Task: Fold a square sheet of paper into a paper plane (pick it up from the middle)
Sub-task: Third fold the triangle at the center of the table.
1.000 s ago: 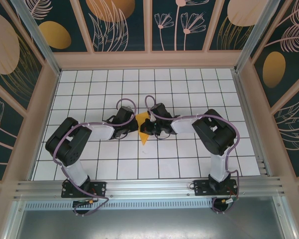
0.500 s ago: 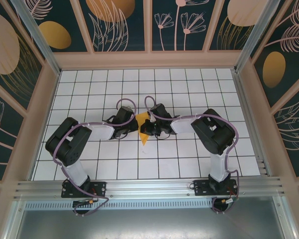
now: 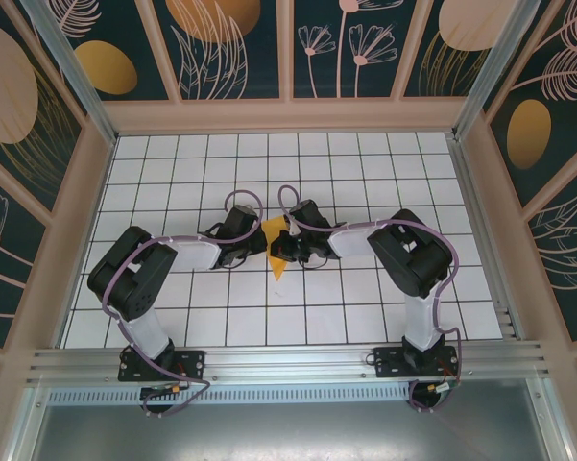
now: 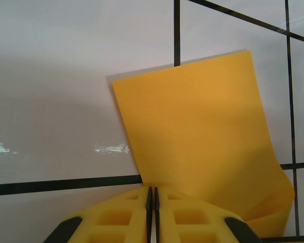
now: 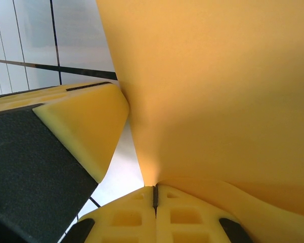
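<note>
- Here, the sheet of paper sat near the middle of the tiled worktop, between the two arms, and seemed partly raised off the tiles, with a narrow pointed end toward the near edge.
- The left pincer had its jaws pressed together at the paper's edge. The sheet rose from just behind them and curled at one corner, so it looked pinched there.
- The right pincer was pressed together on the paper, which fanned out of the seam between its jaws.
- Gripping from opposite sides probably served to hold the thin sheet taut, so a crease could be set without it sliding on the smooth tiles.
- The folding looked partway done, not yet a finished dart.
</note>
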